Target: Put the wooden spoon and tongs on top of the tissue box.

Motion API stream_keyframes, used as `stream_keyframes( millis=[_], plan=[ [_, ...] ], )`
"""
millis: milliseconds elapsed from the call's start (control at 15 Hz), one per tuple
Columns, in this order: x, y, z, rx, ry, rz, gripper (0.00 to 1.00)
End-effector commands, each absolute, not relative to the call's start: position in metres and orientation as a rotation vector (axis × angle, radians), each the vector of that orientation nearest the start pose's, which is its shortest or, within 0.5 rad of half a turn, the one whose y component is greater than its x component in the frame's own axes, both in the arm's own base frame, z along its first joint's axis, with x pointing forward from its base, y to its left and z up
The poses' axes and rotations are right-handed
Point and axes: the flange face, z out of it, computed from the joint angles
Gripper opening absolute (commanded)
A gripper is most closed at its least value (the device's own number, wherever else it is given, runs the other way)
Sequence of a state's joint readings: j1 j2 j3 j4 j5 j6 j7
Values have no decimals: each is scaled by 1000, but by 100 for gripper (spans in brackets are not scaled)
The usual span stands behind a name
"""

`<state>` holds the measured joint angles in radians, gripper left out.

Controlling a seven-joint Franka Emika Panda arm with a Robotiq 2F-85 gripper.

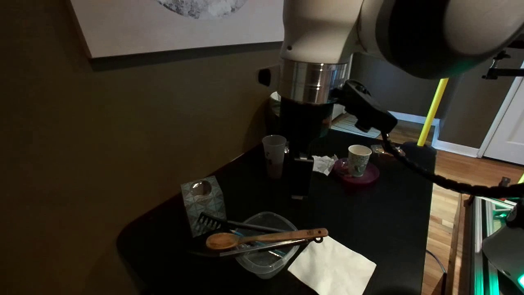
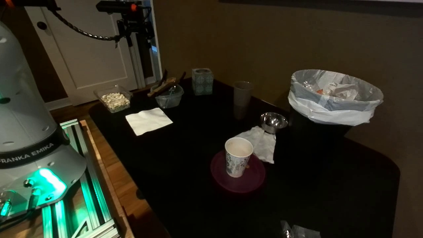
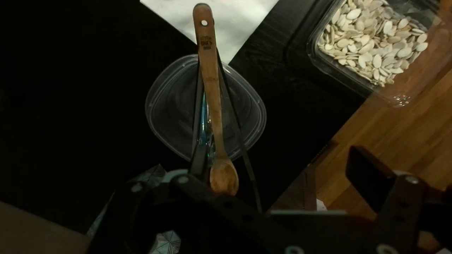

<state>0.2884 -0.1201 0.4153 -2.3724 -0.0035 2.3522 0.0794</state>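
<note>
Because it lies uppermost: wooden spoon (image 3: 213, 95), item one

As it spans a see-through tub (image 3: 166, 102) with both ends past the rim, I list it as light, stiff and hard to break; bare wood should grip well, though the rounded head may make it roll. Best hold: across the handle, between middle and head.

Item two: tongs (image 1: 254, 249), same tub, one arm on either side of the spoon. Likely light, springy, slicker; I would take them by the joined end, after item one.

My gripper (image 1: 301, 186): above the table (image 1: 393, 213), fingers (image 3: 369, 176) wide apart, nothing clamped.

In the way: the tongs' arms, near enough to snag my fingers; something blue (image 3: 203, 123) in the tub, unidentified.

Also present: tissue box (image 1: 211, 207), near the tub, neither item on it, top holed, probably light and easy to tip; napkin (image 1: 335, 266) beside the tub; seeds (image 3: 374, 46) in a plastic box (image 3: 332, 67); tall plastic cup (image 1: 273, 159).
</note>
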Motion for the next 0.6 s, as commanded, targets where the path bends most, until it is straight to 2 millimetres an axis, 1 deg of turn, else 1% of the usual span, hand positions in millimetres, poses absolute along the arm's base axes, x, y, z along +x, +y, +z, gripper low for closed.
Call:
stream_keyframes(
  millis=[0,67,333,533],
  plan=[
    [383,322,368,-2997,-964,-160,100],
    [390,322,362,-3007,-963,-166,100],
    [411,326,324,-2991,-1003,-185,100],
    [419,324,295,-3006,-1016,-147,100]
  ],
)
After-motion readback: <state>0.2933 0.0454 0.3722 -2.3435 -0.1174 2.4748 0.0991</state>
